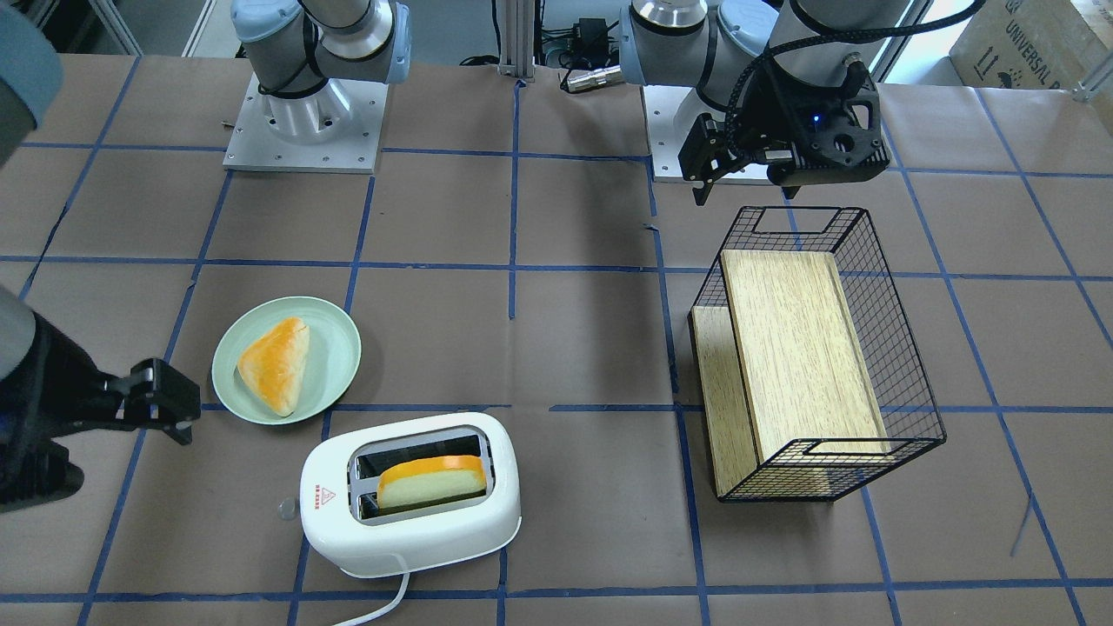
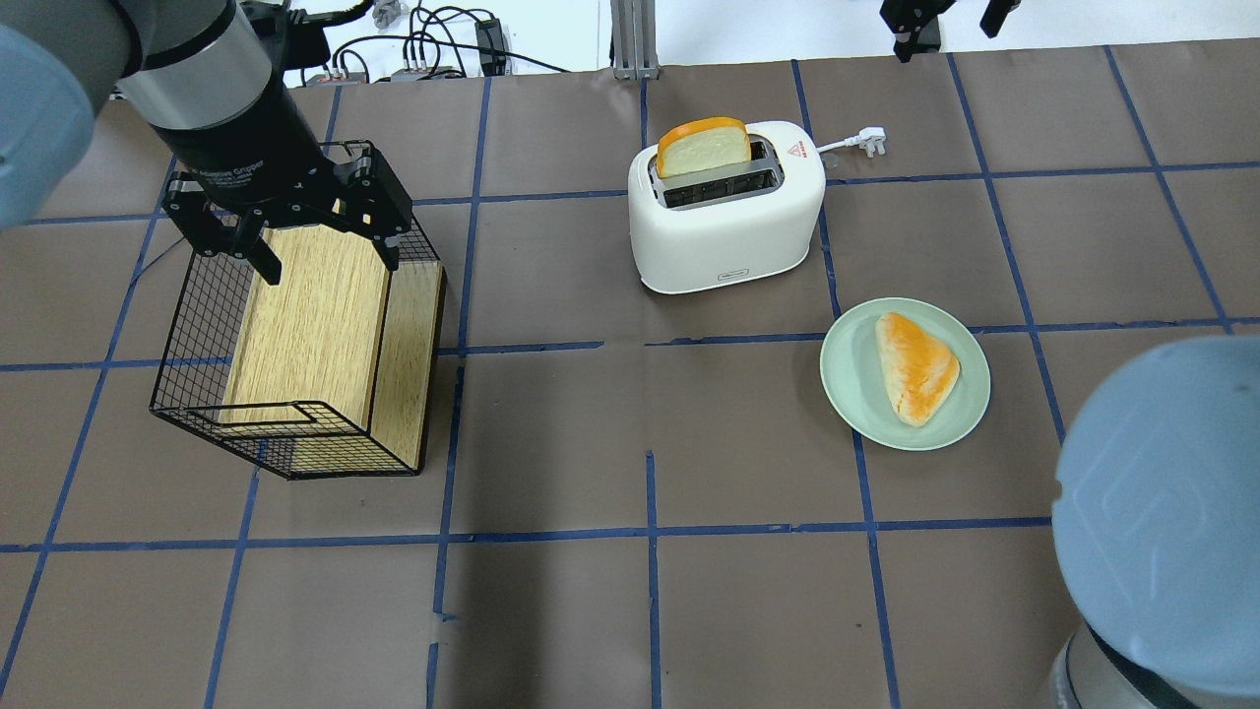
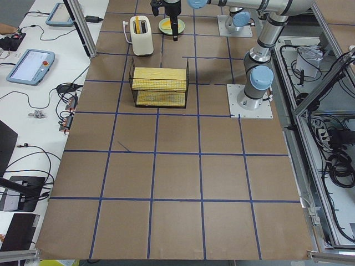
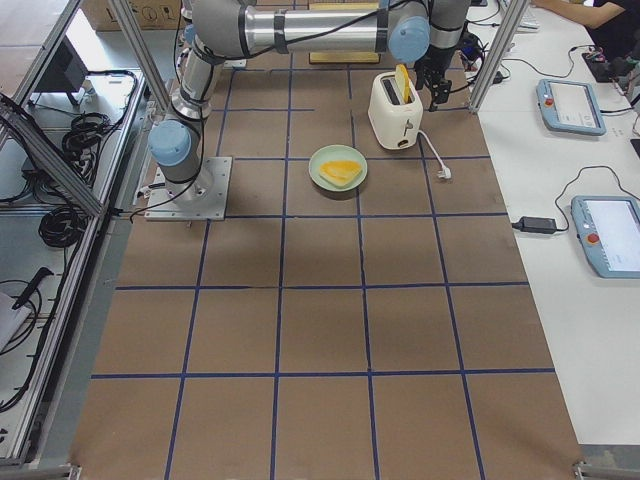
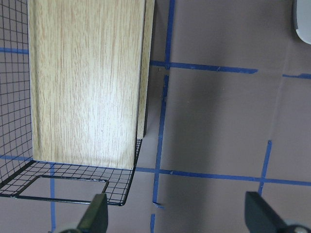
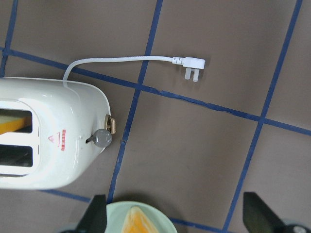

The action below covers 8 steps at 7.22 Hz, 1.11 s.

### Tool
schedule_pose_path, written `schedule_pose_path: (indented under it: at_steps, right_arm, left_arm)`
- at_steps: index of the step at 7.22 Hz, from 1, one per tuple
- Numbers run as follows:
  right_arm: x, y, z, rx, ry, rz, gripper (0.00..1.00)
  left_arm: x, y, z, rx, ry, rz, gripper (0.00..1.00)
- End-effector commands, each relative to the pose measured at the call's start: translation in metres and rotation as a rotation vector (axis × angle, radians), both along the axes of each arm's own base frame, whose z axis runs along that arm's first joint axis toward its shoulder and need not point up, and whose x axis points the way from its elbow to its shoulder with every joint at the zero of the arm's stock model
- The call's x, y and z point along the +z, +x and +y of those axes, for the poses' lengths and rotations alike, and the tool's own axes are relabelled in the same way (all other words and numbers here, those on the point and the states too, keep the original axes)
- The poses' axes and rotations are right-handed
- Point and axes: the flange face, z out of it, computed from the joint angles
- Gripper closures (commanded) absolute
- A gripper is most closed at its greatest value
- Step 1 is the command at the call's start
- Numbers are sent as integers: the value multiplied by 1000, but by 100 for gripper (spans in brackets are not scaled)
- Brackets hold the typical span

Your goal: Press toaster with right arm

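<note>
The white toaster (image 1: pixel 409 539) stands near the table's far side, a bread slice (image 1: pixel 430 482) sticking up from one slot. It also shows in the overhead view (image 2: pixel 724 236). In the right wrist view the toaster (image 6: pixel 48 160) is at the left, with its small clear knob (image 6: pixel 102 137) on the end wall. My right gripper (image 6: pixel 177 218) is open and empty, hovering above the table off the toaster's knob end. In the front-facing view the right gripper (image 1: pixel 174 404) is left of the toaster. My left gripper (image 2: pixel 330 266) is open over the wire basket (image 2: pixel 197 325).
A green plate (image 1: pixel 339 348) with a triangular bun (image 1: pixel 274 363) sits beside the toaster, under the right gripper's edge. The toaster's white cord and plug (image 6: pixel 192 63) lie unplugged on the table. The black basket (image 1: pixel 878 287) holds a wooden board (image 5: pixel 87 82).
</note>
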Motion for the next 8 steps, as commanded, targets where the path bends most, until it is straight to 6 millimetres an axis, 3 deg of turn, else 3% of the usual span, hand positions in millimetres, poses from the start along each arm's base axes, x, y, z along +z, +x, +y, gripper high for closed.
schedule_pose_path:
  at_steps: [1,3,4,5,8]
  right_arm:
    - [28,10,60,-5,22,-1,0]
    - [27,15,126,-66,-19,1,1]
    - [9,16,153,-83,2,1,1]
    - [2,16,169,-85,4,13,1]
    - [-4,15,172,-87,30,20,1]
  left_arm:
    - [0,0,0,0,-2,0,0]
    - [0,0,0,0,0,0,0]
    - [0,0,0,0,0,0,0]
    - [0,0,0,0,0,0,0]
    - [0,0,0,0,0,0,0]
